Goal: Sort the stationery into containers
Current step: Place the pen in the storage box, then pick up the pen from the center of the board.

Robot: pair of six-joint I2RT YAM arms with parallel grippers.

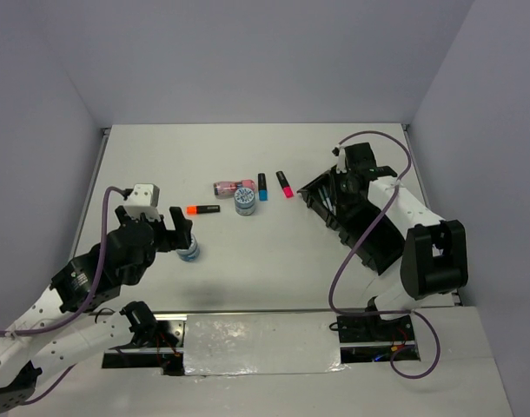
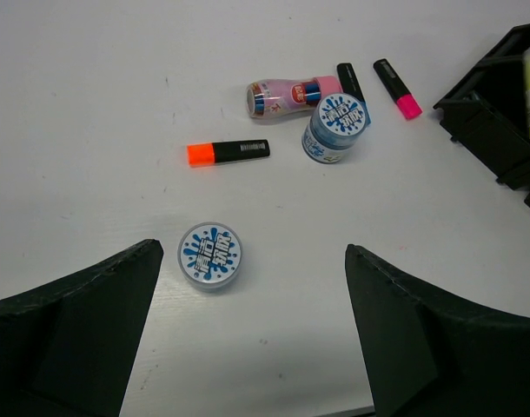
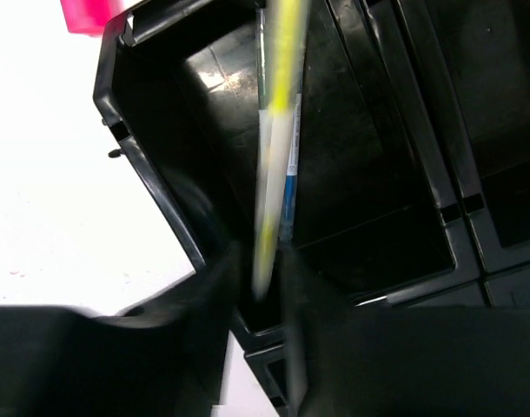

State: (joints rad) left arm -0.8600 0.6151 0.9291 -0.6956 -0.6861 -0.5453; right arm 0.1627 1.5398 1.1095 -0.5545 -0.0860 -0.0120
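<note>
Two arms share one desk. At the left, we see the left arm reaching from its base up and to the right. Its wrist is tipped only a little down, and the left claw hangs high over the desk with its jaws spread wide and nothing in them. A small jar stands on the desk between the two fingers, nearer the left one and touching neither.

Beyond the jar, and apart from it, lies the orange marker, its orange end to the left. Farther right is a small cluster: the tube on its side, and the second jar just beside the tube's capped end. We cannot tell whether those two touch. The blue marker comes next, then the pink marker, both with their coloured ends toward us. All of these lie on the desk, outside the tray.

The tray sits slantwise on the right, its far corner near the pink marker. The right arm rises from its base, folds at the elbow and runs back to the left over the tray, its wrist bent down at the far end. There the right claw hangs over the end compartment. From its wrist we see a blurred yellow and white pen running along that compartment, its lower end between the fingers. We cannot tell whether the claw pinches the pen.
</note>
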